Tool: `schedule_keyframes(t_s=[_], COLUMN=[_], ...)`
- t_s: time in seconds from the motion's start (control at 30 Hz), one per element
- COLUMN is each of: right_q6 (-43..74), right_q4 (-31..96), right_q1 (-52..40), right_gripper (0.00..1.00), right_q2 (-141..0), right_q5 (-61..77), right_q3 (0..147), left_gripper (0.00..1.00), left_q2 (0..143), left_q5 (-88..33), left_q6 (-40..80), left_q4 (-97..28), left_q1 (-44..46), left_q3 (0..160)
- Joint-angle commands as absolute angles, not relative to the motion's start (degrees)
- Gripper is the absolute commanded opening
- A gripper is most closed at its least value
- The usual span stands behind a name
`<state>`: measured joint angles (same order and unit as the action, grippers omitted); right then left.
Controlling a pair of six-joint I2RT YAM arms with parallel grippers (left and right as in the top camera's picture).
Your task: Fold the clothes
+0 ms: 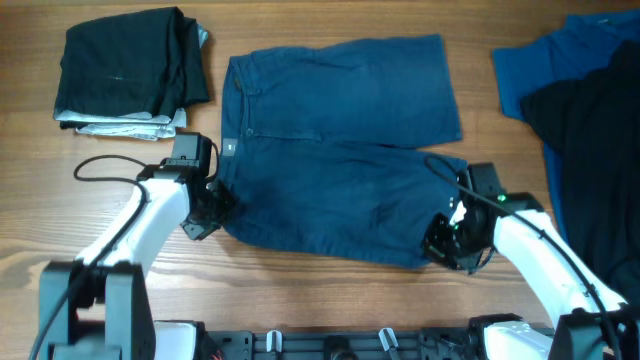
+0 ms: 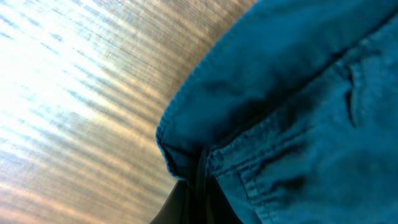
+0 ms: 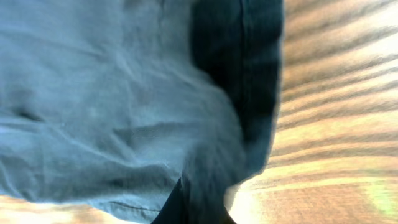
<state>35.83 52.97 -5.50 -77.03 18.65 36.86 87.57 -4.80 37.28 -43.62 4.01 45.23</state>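
Overhead view: navy shorts (image 1: 340, 150) lie spread flat at centre of wooden worktop (image 1: 330, 20), waistband to the left, legs to the right. Left fingers (image 1: 210, 210) are clamped on the waistband's near corner; right fingers (image 1: 440, 240) are pinched together on the near leg's hem corner. Far left: folded pile (image 1: 125, 65), black over lt grey. Right edge: blue garment (image 1: 530, 70) w/ black garment (image 1: 600, 130) partly over it.

Robotics test bench, wood-grain table (image 1: 320, 300), two white arms (image 1: 140, 225) mounted at its edge, clothes (image 1: 340, 150) laid out
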Motion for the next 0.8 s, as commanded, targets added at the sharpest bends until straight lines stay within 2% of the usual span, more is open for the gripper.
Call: schedule_keyframes(t_s=[0.0, 0.33, 0.47, 0.77], right_q6=[32.5, 27.4, 23.9, 22.3], right_q4=[59.2, 69.7, 73.1, 71.6], right_q1=[-5.6, -5.6, -5.6, -5.6], right_gripper=[0.04, 0.04, 0.04, 0.04], right_q2=[-77.4, -77.3, -77.4, -81.8], right_q5=[11.5, 8.5, 7.2, 5.7], right_q3=[45.7, 61.9, 71.9, 85.9], left_gripper=[0.04, 0.04, 0.04, 0.04], left_q2=[79.4, 61.9, 61.5, 65.6], left_q5=[-4.9, -4.9, -3.3, 1.0], left_q6=[36.0, 36.0, 35.2, 33.2], left_q4=[-45.9, -55.1, -60.8, -54.6], left_q1=[3.6, 3.7, 7.8, 9.6], left_q3=[44.6, 47.4, 54.9, 65.9])
